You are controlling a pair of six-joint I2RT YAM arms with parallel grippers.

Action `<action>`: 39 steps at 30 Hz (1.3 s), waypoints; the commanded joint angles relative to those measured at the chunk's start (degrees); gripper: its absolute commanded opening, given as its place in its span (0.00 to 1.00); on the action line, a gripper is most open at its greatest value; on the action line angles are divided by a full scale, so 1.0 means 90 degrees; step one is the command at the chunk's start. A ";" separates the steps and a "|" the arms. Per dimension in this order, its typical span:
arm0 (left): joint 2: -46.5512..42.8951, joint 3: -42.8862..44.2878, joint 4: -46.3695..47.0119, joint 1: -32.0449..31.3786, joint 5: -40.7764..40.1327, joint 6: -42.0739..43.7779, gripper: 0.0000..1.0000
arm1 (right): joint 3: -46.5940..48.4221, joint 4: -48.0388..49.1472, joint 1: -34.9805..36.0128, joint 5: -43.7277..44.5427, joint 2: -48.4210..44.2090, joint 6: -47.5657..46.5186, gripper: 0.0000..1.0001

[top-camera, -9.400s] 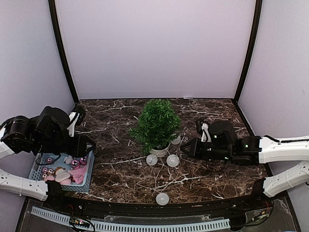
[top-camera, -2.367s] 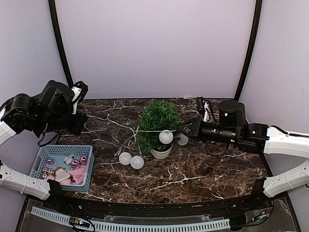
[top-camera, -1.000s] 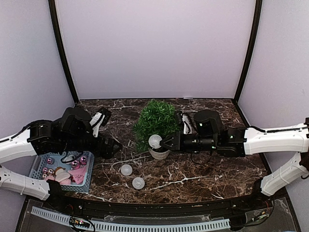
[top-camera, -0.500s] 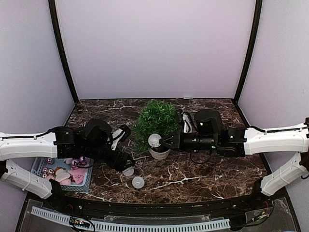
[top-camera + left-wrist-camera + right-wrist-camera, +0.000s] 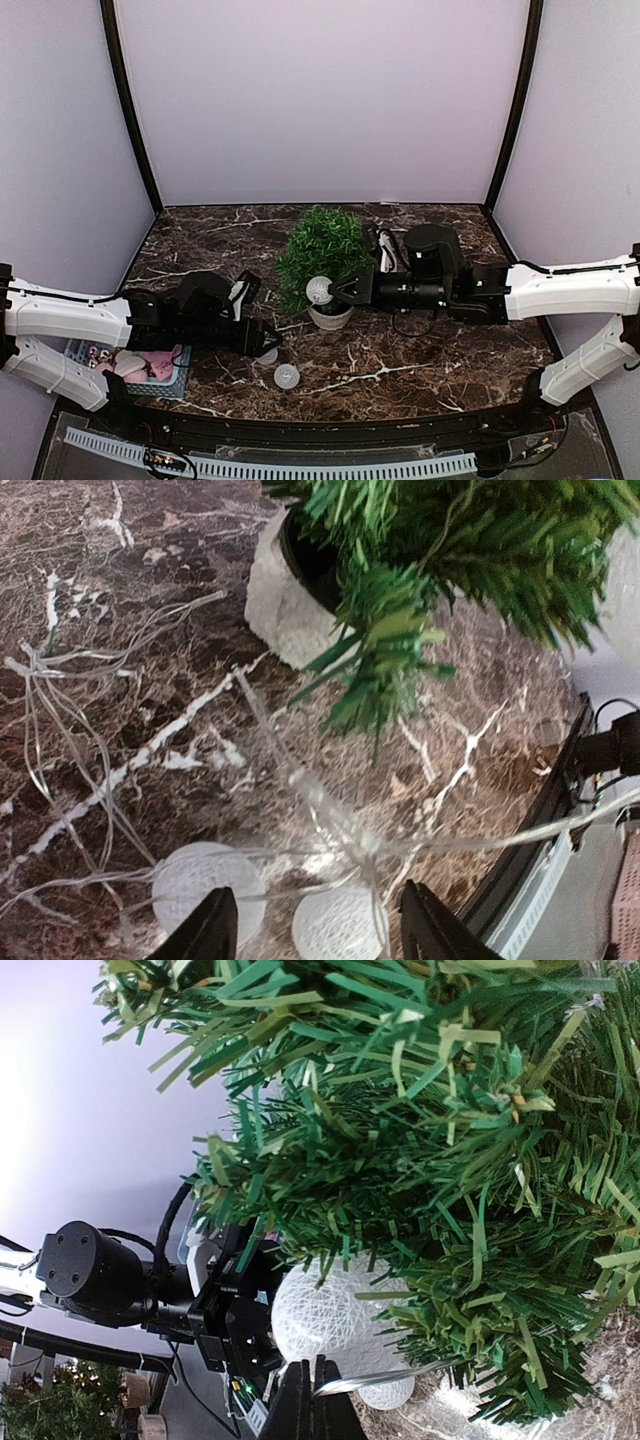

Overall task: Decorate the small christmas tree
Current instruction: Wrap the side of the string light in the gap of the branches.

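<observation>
The small christmas tree [image 5: 322, 252] stands in its white pot [image 5: 331, 318] mid-table; its green branches [image 5: 440, 540] and pot [image 5: 275, 605] fill the top of the left wrist view. A string of white ball lights on clear wire runs across the scene. My right gripper [image 5: 341, 291] is shut on the wire [image 5: 385, 1377], with one ball [image 5: 335, 1315] pressed against the tree's lower branches [image 5: 470, 1190]. My left gripper [image 5: 266, 346] is low over the table, jaws apart around a second ball [image 5: 338, 927] and the crossing wires [image 5: 330, 815]. Another ball [image 5: 205, 885] lies beside its left finger [image 5: 212, 932].
A blue basket [image 5: 172, 384] with pink ornaments sits at the near left, partly under my left arm. Loose wire loops [image 5: 80, 730] lie on the marble. The table's front edge [image 5: 545, 800] is close.
My left arm has stretched right and down to the balls on the table, and its jaws have narrowed. The right arm holds still at the tree.
</observation>
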 commanded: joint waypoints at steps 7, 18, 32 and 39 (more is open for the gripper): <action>0.0290 -0.0366 0.1905 0.0017 -0.0094 -0.0666 0.49 | -0.0036 0.0381 0.0040 -0.0019 0.0022 0.0079 0.00; -0.0546 -0.0848 0.2118 0.0017 -0.1042 -0.0840 0.00 | -0.0087 0.0391 0.0044 -0.0164 0.0020 0.0054 0.00; -0.2335 -0.0845 0.0294 0.0027 -0.1868 -0.0276 0.00 | -0.0018 -0.0205 0.0043 -0.0585 0.0173 -0.0360 0.00; -0.2177 -0.0472 -0.0005 0.0027 -0.1869 0.0224 0.00 | 0.0004 -0.0472 0.0041 -0.0379 -0.0153 -0.0555 0.23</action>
